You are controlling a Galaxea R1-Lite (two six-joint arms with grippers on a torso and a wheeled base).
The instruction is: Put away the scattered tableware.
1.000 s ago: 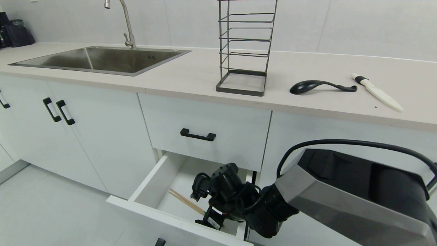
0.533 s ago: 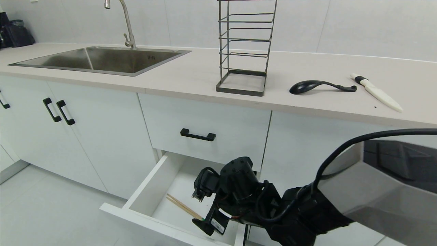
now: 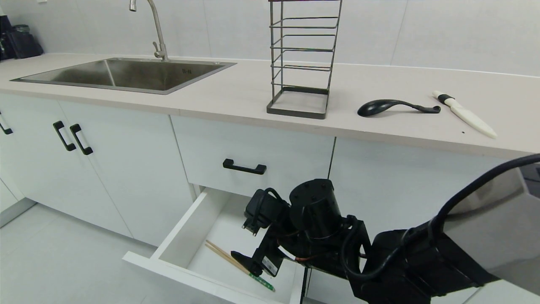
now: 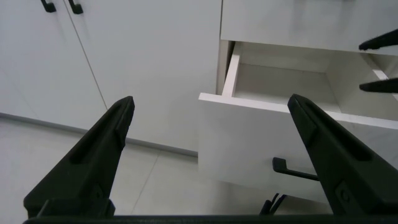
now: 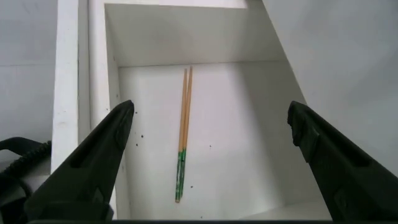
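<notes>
While the right gripper (image 5: 209, 109) hangs above the pulled-out white drawer (image 3: 169, 236) with its two black fingers spread wide and holding nothing, a pair of slim, pale wooden chopsticks with green-painted ends (image 5: 184, 134) lies flat on the drawer's white floor. The two sticks rest side by side, touching along their length, with the green ends toward the drawer's right side and their bare ends toward the left. The left gripper (image 4: 209, 99) is also spread open and empty, some way out in front of the drawer. Up on the beige countertop (image 3: 236, 93), a glossy black spoon with a curved handle (image 3: 379, 106) lies near a white knife with a black band (image 3: 464, 114), both to the right of a dark wire rack (image 3: 301, 63).
</notes>
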